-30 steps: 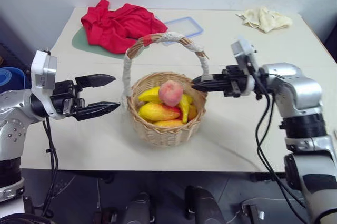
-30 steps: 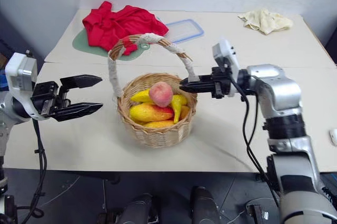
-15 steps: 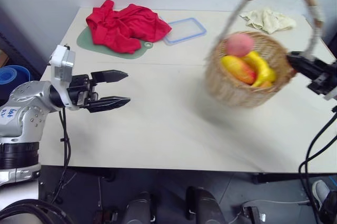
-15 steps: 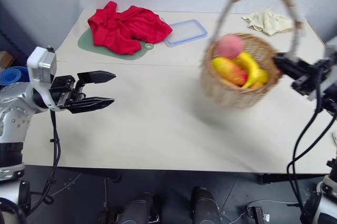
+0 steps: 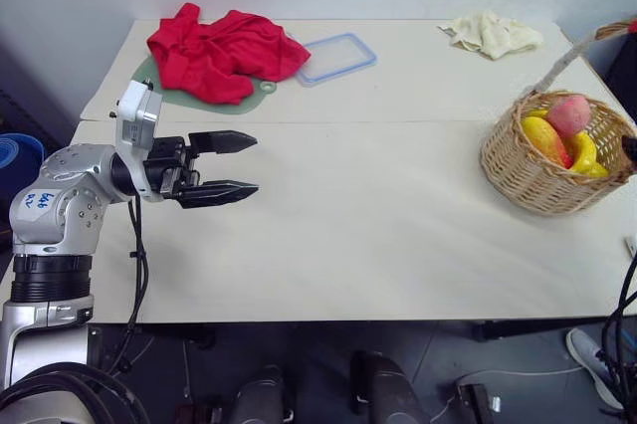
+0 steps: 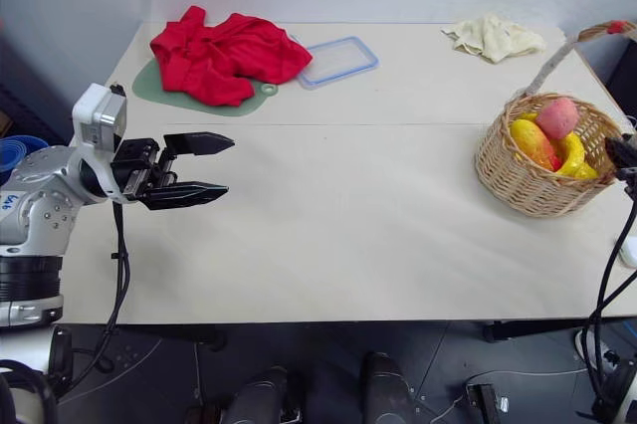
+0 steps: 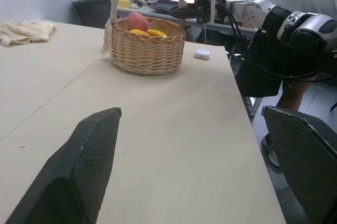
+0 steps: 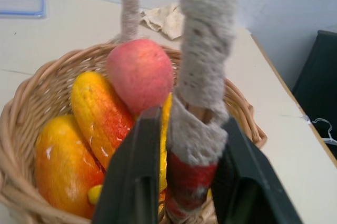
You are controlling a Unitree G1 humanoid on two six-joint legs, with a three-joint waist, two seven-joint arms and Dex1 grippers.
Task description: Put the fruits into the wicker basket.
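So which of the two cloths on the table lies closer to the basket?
The pale cream cloth, crumpled at the table's far right corner just behind the wicker basket. The red cloth is bunched on a green mat at the far left.

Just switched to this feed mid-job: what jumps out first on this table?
The round tan wicker basket sits at the table's far right edge, loaded with a pink-orange peach atop yellow and red-yellow fruits, and the right gripper has its fingers on either side of the cloth-wrapped handle's base. Across the table, the left gripper hovers open with nothing in it. A crumpled red cloth lies at the back left.
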